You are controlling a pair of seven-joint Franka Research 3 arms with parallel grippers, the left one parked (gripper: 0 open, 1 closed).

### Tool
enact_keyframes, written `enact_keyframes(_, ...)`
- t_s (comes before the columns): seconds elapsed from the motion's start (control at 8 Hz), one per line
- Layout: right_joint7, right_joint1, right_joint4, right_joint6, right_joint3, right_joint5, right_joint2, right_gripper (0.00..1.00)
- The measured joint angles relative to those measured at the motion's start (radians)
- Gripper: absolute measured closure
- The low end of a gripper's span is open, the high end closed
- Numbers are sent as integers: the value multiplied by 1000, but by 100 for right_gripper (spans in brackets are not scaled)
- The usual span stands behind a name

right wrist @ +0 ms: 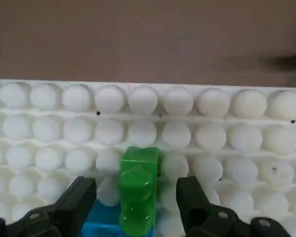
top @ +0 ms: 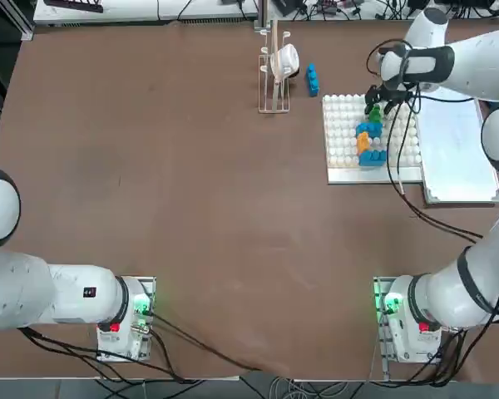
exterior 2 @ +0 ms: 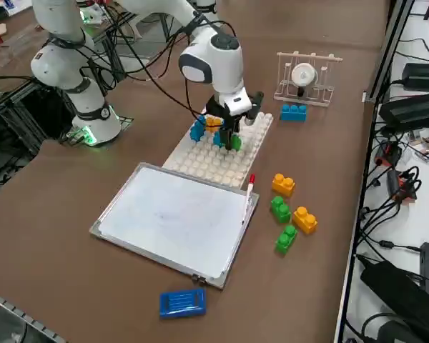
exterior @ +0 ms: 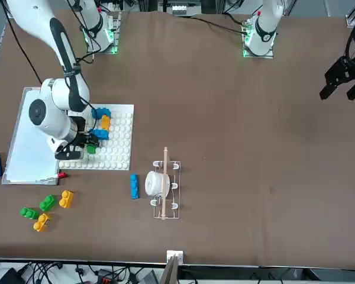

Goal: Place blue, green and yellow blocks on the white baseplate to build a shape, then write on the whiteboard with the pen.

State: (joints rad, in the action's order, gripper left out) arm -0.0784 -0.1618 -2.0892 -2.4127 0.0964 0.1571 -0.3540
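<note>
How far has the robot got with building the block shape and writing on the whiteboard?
Done: blue, yellow and green blocks sit on the white baseplate. In hand: the open right gripper straddles the green block. Left: the whiteboard looks blank; the pen lies at its edge.

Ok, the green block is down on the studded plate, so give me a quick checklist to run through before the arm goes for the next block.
1. Right pincer open, fingers clear of the green block on both sides: ok.
2. Green block standing on the white baseplate, next to the blue and yellow blocks already built: ok.
3. Green block pressed fully onto the studs: cannot tell.
4. Spare blocks within sight: two yellow and two green loose on the table near the whiteboard, one blue block by the small rack: ok.
5. Pen lying at the whiteboard's edge, out of the pincer's way: ok.
</note>
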Motion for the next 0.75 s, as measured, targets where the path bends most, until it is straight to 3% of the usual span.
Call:
enact_keyframes(0.5, 19, -8, 135, 235, -1, 0, 84, 0)
enact_keyframes(0.75, 92, -45, 269, 382, -4, 0, 58, 0)
